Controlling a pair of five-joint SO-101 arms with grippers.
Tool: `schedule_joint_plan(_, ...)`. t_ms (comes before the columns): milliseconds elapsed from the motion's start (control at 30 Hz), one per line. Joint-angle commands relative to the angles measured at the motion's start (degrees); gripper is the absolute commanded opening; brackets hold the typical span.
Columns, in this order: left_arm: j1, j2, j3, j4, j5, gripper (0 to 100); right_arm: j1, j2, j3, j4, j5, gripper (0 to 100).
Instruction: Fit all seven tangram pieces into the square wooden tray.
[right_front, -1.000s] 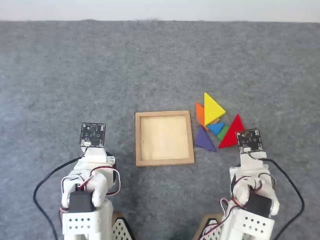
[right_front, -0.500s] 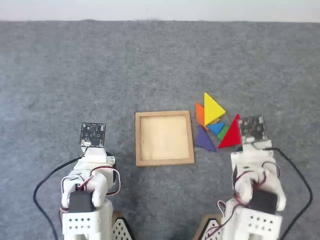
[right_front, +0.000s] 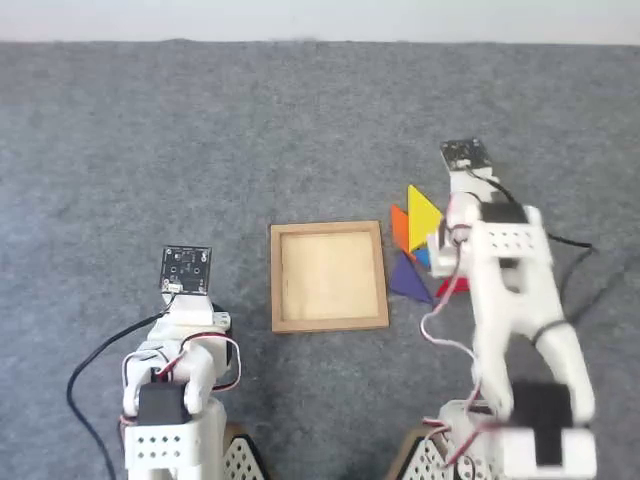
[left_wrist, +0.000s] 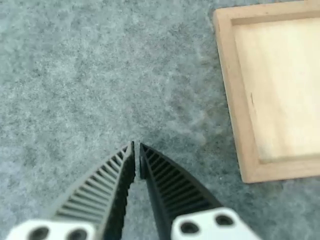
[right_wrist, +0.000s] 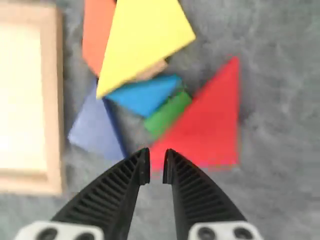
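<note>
- Currently the left gripper (left_wrist: 136, 147) hangs over the grey surface (left_wrist: 75, 75) left of the wooden tray (left_wrist: 227, 75), closed to a hairline and holding nothing.
- Tray lies flat on the surface.
- Pieces are clustered just right of the tray: purple triangle (right_wrist: 92, 130) by the tray's edge, then red triangle (right_wrist: 210, 135), green (right_wrist: 167, 112), blue (right_wrist: 142, 95), orange (right_wrist: 97, 35). Yellow triangle (right_wrist: 142, 35) lies on top, overlapping its neighbours.
- Right gripper (right_wrist: 155, 165) hangs above the red triangle's near edge, cracked a sliver and holding nothing.

Right gripper (right_wrist: 155, 161) is blocked just ahead by red triangle (right_wrist: 210, 130), green piece (right_wrist: 167, 114) and blue triangle (right_wrist: 142, 95), packed touching. Yellow triangle (right_wrist: 140, 40) overlaps its neighbours beyond. Bare carpet (right_wrist: 280, 75) is left past the red triangle, opposite the tray rim (right_wrist: 55, 100).
</note>
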Motion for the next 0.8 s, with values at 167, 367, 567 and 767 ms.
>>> schedule_joint_plan(167,0.44,-0.62,-0.66,-0.09,-0.18,2,2.24,5.14,-3.87,-3.30,-7.47,31.0)
schedule_joint_plan(367,0.44,-0.62,-0.66,-0.09,-0.18,2,6.11,10.51,-3.87,-4.26,-7.47,34.3)
schedule_joint_plan(567,0.44,-0.62,-0.66,-0.09,-0.18,2,6.90,16.04,-4.40,-5.58,-7.38,25.1)
schedule_joint_plan(767,0.44,-0.62,-0.66,-0.09,-0.18,2,5.85,15.78,-5.01,-5.76,-7.12,7.5)
